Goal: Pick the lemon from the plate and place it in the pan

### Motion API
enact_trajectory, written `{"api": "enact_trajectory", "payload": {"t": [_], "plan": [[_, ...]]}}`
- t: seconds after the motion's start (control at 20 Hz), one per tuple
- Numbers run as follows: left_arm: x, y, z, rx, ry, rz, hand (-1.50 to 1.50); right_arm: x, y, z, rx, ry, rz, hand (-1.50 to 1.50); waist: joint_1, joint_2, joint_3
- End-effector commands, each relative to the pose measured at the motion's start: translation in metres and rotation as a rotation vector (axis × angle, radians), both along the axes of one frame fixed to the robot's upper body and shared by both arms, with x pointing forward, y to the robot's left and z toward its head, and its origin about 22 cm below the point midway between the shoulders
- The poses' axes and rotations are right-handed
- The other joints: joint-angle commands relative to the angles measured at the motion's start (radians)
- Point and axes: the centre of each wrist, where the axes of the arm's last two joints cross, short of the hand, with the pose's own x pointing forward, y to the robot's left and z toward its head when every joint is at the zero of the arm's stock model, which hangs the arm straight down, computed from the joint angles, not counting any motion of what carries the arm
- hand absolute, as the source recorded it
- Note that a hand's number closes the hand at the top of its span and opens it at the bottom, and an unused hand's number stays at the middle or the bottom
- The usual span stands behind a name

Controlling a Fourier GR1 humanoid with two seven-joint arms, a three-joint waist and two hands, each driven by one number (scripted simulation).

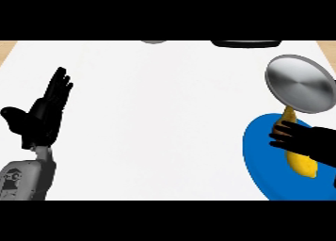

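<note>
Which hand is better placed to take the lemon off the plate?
Right. The right hand is already open over the lemon on the blue plate, beside the pan; the left hand rests open far across.

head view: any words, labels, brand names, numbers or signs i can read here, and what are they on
None can be read.
The blue plate, the lemon, the pan and the white counter are all plain.
The left hand, the right hand and the grey left forearm show no lettering; the forearm has small dark marks, but they are too small to read.
</note>
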Motion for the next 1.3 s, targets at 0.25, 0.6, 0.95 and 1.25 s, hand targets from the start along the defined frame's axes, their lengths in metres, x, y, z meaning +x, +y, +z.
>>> {"api": "enact_trajectory", "payload": {"t": [0.25, 0.6, 0.95, 1.25], "plan": [[-0.006, 0.001, -0.011, 0.016, -0.002, -0.005, 0.0, 0.003, 0.017, -0.015, 0.006, 0.048, 0.154, 1.5, 0.002, 0.003, 0.002], [-0.014, -0.003, 0.002, 0.004, -0.017, 0.0, 0.0, 0.006, 0.012, -0.021, 0.03, 0.028, 0.162, 1.5, 0.003, 0.002, 0.002], [-0.007, 0.023, -0.006, 0.001, 0.015, 0.066, 0.0, -0.032, 0.056, -0.041, 0.17, 0.014, -0.221, 1.5, -0.062, -0.011, -0.003], [-0.009, 0.019, 0.006, 0.012, -0.001, 0.055, 0.0, -0.047, 0.099, 0.003, 0.428, -0.338, -0.421, 1.5, -0.052, -0.015, 0.001]]}}
